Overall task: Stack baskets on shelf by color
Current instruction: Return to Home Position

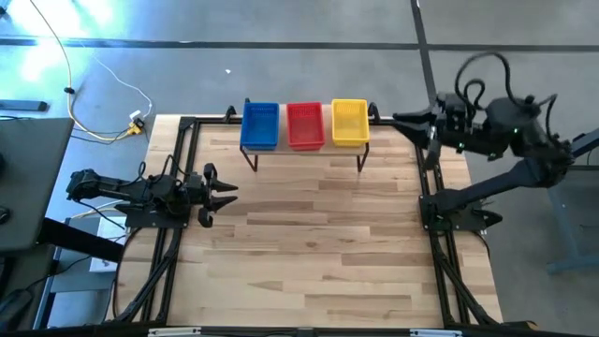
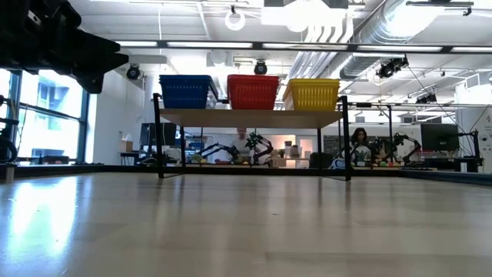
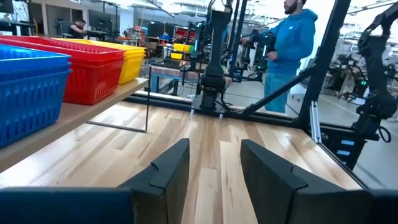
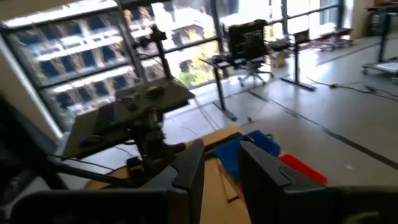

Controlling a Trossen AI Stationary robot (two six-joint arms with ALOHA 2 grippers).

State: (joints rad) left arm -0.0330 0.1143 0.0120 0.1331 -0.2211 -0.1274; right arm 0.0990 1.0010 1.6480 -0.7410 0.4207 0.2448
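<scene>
The shelf (image 2: 250, 117) stands on thin black legs at the table's far edge. On its board sit a blue stack (image 1: 260, 125), a red stack (image 1: 305, 125) and a yellow stack (image 1: 349, 123) of mesh baskets, side by side from left to right. How many baskets each stack holds does not show. My left gripper (image 1: 229, 194) hovers open at the table's left edge, pointing right, well short of the shelf. My right gripper (image 1: 398, 120) is open, level with the shelf's right end and just right of the yellow stack, touching nothing.
The bare wooden tabletop (image 1: 318, 243) stretches in front of the shelf. Black frame rails (image 1: 432, 187) run along both sides. The right arm's base (image 1: 459, 213) stands at the right edge. People (image 3: 292, 43) and other equipment show in the room beyond.
</scene>
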